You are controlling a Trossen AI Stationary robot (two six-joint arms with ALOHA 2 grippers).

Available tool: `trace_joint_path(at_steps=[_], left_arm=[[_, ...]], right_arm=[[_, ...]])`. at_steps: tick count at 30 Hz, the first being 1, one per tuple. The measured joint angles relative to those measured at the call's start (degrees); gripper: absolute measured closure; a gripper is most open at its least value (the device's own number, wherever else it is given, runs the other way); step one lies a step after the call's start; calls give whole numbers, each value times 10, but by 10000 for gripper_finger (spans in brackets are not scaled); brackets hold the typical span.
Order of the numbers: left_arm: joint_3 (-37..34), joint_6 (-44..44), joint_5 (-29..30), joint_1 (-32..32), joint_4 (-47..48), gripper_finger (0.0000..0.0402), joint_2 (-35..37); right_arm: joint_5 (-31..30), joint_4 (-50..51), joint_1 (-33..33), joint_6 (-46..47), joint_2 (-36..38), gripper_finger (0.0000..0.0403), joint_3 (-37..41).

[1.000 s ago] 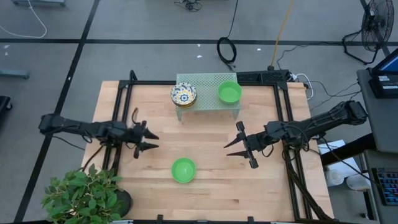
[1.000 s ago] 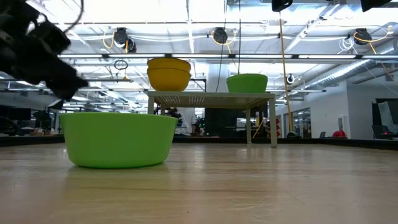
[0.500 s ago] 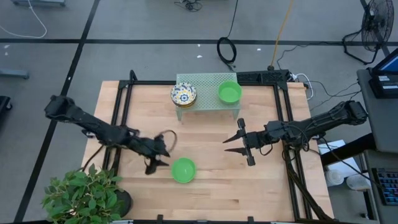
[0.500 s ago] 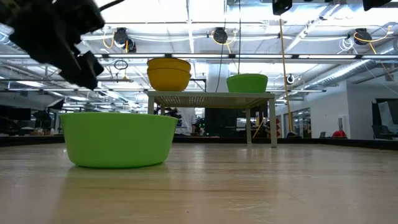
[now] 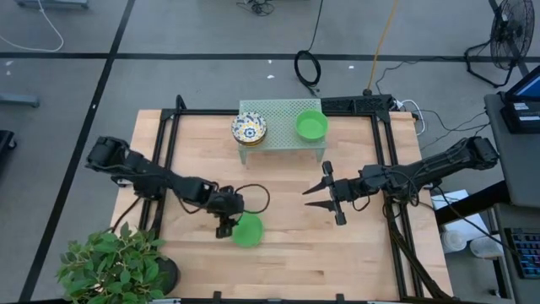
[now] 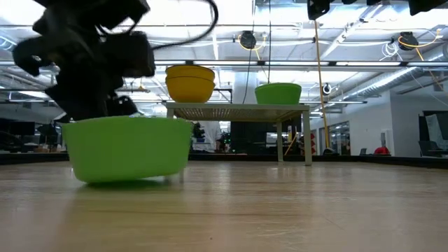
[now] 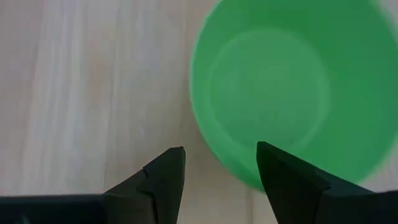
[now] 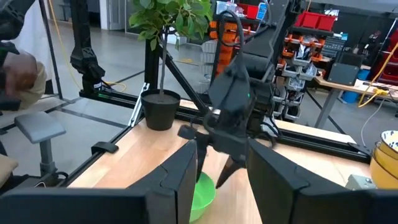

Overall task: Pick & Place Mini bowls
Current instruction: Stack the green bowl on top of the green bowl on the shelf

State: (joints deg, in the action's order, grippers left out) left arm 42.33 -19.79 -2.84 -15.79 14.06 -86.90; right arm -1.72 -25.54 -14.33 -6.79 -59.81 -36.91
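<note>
**Left claw astride the rim of a green bowl on the worktop**

Left claw down at the near-middle of the pale wooden worktop, fingers spread apart, 1 on each side of the rim of a plain green mini bowl. In the left wrist view, one finger tip over the bowl's edge, the other over bare wood; no squeeze on the rim visible. In the low view, bowl slightly tilted, one side of its base lifted off the boards.

Right claw well apart from that bowl, hovering above the worktop, fingers parted, nothing between them.

Beyond both claws, at the worktop's far edge, a pale green mesh rack carrying 2 loads: a stack of floral bowls, white with blue and yellow inside and yellow outside, and 1 more green bowl beside it, apart.

Just beside the left arm's base, a potted plant. Black frame rails along the worktop's sides. Around it, grey floor with dark tape lines and a coiled black cable. Level across the boards: an open workshop hall with ceiling lights, beams and hanging cords.
</note>
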Motion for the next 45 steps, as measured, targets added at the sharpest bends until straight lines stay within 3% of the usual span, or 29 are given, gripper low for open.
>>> trace_joint_path(at_steps=[7, 11, 14, 18, 20, 23, 28, 32, 38, 41, 45], left_arm=[[0, -44, -7, 25, 58, 199, -18], [0, 10, 2, 23, 66, 213, -18], [0, 46, 3, 21, 65, 264, -17], [0, 99, 5, 24, 64, 369, -15], [0, 129, 13, 23, 63, 388, -4], [0, 177, 81, 15, 55, 386, 18], [29, 311, 245, -7, 46, 394, 67], [53, 496, 359, -29, 0, 391, 82], [59, 723, 560, -27, -201, 390, 77], [59, 838, 594, -12, -317, 392, 75], [59, 971, 554, 7, -460, 393, 75]], right_arm=[[-1, 0, 0, -1, 0, 277, 0], [-2, 0, 0, -1, 0, 277, 0], [-2, 0, 0, -1, 0, 277, 0], [-2, 0, 0, -1, 0, 277, 0], [-2, 0, 0, -1, 0, 277, 0], [-2, 0, 0, -1, 0, 277, 0], [-2, 0, 0, -1, -1, 277, 0], [-2, 1, 1, 0, -6, 277, 1], [-71, -8, 1, -1, -30, 277, 1], [-148, -30, 1, -26, -58, 277, 1], [-282, -100, 1, -86, -109, 277, 1]])
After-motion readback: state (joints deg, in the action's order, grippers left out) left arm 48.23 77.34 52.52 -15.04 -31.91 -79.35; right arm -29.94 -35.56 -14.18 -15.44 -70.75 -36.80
